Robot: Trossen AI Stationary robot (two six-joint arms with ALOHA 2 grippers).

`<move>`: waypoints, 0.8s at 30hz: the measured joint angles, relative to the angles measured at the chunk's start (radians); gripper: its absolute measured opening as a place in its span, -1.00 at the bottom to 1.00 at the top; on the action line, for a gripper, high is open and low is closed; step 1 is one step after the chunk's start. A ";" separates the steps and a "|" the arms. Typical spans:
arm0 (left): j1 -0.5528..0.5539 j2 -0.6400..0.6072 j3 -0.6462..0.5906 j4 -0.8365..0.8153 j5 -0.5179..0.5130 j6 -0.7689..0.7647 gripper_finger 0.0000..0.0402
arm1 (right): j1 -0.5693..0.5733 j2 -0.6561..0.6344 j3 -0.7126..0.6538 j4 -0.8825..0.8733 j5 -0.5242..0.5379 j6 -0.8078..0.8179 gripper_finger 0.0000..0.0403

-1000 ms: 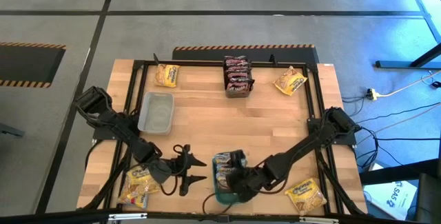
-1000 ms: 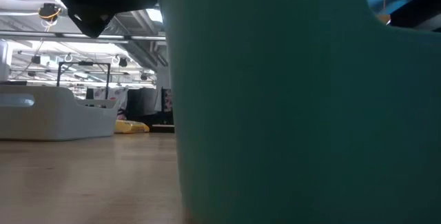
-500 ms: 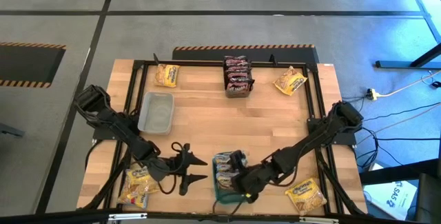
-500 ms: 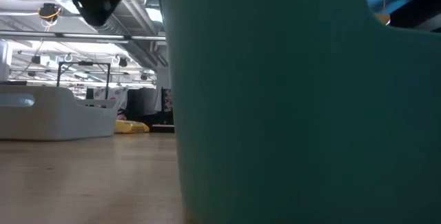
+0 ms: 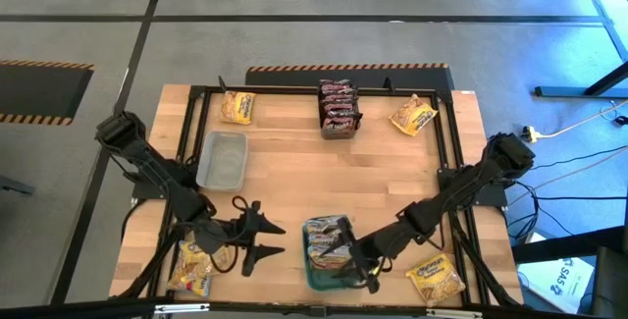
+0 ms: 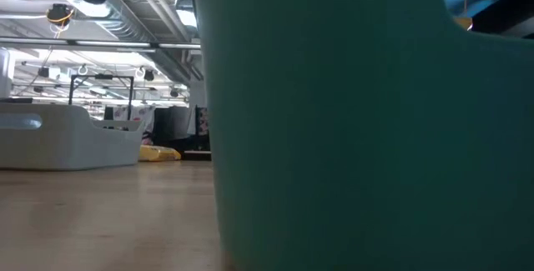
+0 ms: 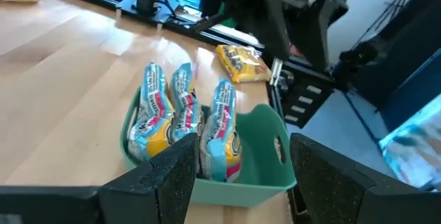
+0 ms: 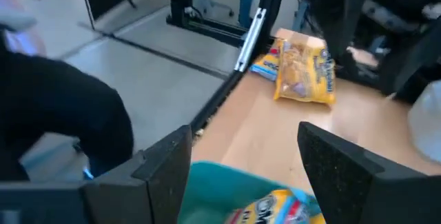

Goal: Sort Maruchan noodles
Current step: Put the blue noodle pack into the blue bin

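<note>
3 pale noodle packets (image 5: 327, 239) stand upright in the teal tray (image 5: 316, 278) at the near edge of the bench (image 5: 324, 167). The right hand (image 5: 361, 266), fingers apart and holding nothing, hovers at the tray's right rim beside them. The left hand (image 5: 257, 239), also open and empty, sits left of the tray, near yellow packets (image 5: 196, 265).

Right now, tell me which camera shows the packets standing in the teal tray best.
The left wrist view: three pale blue-and-yellow packets stand on edge, side by side, in the teal tray. The high view shows them small from above, beside the right gripper. The right wrist view catches one packet's edge; the low view shows only tray wall.
</note>
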 joint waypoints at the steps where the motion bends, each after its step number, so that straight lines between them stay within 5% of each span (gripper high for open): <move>1: 0.005 0.000 0.000 0.003 0.000 -0.014 0.11 | 0.000 0.002 -0.021 0.036 -0.012 0.017 0.23; 5: 0.027 0.000 0.000 0.019 0.004 -0.005 0.11 | 0.007 0.006 -0.087 0.179 0.008 0.063 0.23; 13: 0.072 0.000 0.000 0.014 0.008 0.013 0.11 | 0.006 0.002 -0.098 0.197 0.397 0.087 0.23; 18: 0.089 0.000 0.000 -0.024 0.021 0.015 0.11 | -0.036 0.002 -0.098 0.196 0.398 0.058 0.23; 24: 0.141 0.000 0.000 -0.042 0.067 0.099 0.11 | -0.115 -0.021 -0.098 0.152 0.252 0.024 0.23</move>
